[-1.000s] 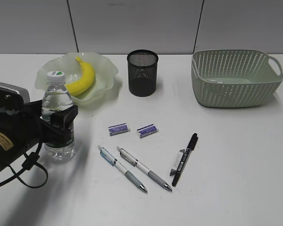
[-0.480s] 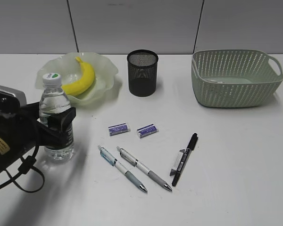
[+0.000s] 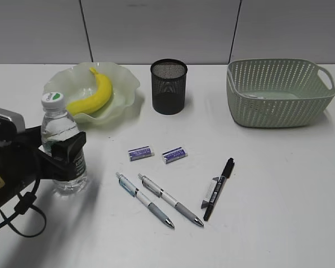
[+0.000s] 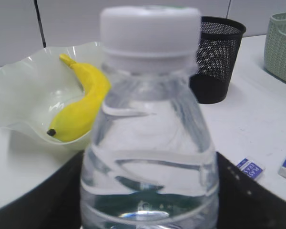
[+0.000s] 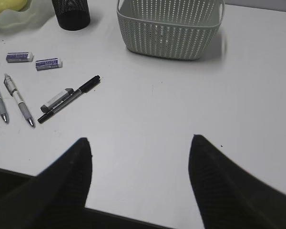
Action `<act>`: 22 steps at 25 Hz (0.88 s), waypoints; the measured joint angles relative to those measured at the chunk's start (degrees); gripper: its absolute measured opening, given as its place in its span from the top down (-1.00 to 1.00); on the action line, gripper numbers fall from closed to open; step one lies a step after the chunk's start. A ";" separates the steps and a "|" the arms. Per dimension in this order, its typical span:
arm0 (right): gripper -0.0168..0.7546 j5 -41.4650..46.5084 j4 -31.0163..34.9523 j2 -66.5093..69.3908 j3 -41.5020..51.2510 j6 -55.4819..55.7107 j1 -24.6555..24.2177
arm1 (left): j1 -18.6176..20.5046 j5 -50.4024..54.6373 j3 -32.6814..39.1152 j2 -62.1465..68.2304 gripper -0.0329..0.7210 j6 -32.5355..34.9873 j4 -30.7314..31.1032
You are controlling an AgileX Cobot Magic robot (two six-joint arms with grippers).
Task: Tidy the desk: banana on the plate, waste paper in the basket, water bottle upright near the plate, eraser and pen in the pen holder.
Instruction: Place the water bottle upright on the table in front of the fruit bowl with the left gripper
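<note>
Your left gripper (image 3: 64, 153) has its black jaws closed around the clear plastic water bottle with the dark green label and white cap (image 3: 61, 151), gripping it at label height. The bottle stands tilted on the plain white desk (image 3: 268, 212), near the translucent pale green ruffled plate (image 3: 123, 89) and just in front of it. That step looks unfinished, I judge; you need to set the bottle upright before you let go.

The smooth yellow banana (image 3: 92, 95) already lies in the plate, so count that as done. Whether the waste paper is in the sage green perforated basket (image 3: 279, 92) you cannot tell: only a pale scrap shows inside.

What is left lies mid-desk: 2 small purple-and-white erasers (image 3: 140, 153), 2 grey-gripped pens (image 3: 170, 200) and 1 black pen (image 3: 219, 188), all well apart from the black mesh pen holder (image 3: 168, 86), which looks empty so far.

Your right gripper (image 5: 138, 162) hangs open above bare desk, holding nothing.
</note>
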 joint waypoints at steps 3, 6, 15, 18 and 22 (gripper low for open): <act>-0.35 0.00 0.00 0.00 0.00 0.00 0.00 | 0.00 -0.50 1.39 -0.40 -0.50 0.00 0.00; -0.35 0.00 0.00 0.00 0.00 0.00 0.00 | 0.00 -0.42 2.91 -1.30 -0.51 0.00 0.19; -0.35 0.00 0.00 0.00 0.00 0.00 0.00 | 0.00 4.67 5.66 -7.03 -0.56 0.00 -0.82; -0.35 0.00 0.00 0.00 0.00 0.00 0.00 | 0.00 5.07 6.51 -9.24 -0.56 0.00 -1.63; -0.35 -0.04 0.00 0.00 0.00 0.00 0.00 | 0.00 4.95 6.56 -9.72 -0.57 0.00 -1.26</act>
